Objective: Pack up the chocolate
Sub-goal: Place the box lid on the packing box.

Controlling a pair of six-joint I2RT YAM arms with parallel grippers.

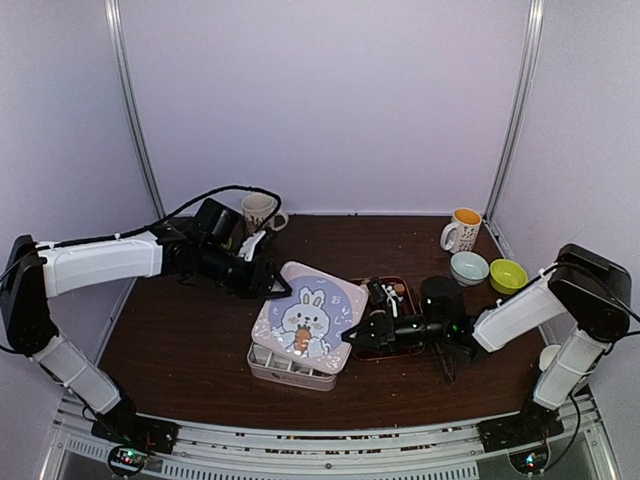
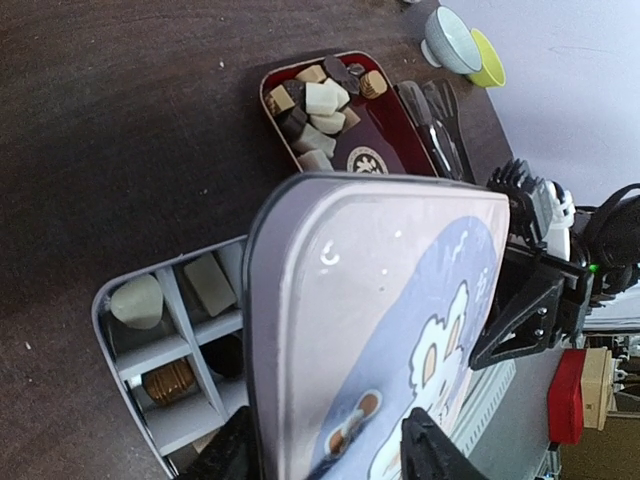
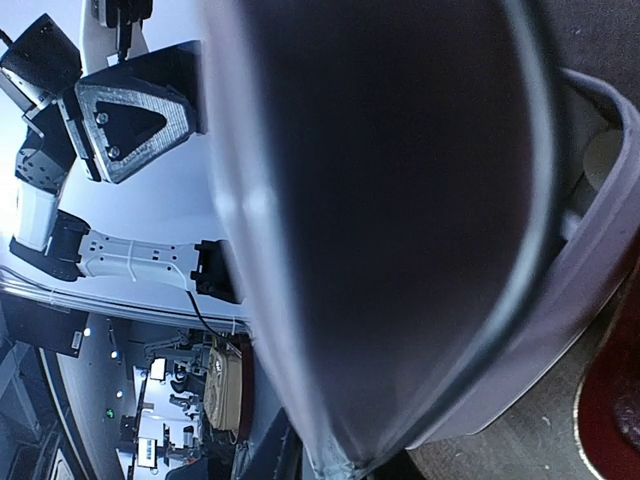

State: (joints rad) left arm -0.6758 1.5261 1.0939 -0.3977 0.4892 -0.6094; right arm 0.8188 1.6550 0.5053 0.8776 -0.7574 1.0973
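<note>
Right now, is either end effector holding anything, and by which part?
Both hold the lid: the left end effector grips its left edge and the right end effector its right edge, keeping it tilted over the box.

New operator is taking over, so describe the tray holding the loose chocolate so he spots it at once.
On the dark wooden table, find the pale tin with the rabbit lid at centre. Just right of it lies the dark-red tray, chocolate heaped at one end, metal tongs alongside. Unlike the tin, it has no dividers.
</note>
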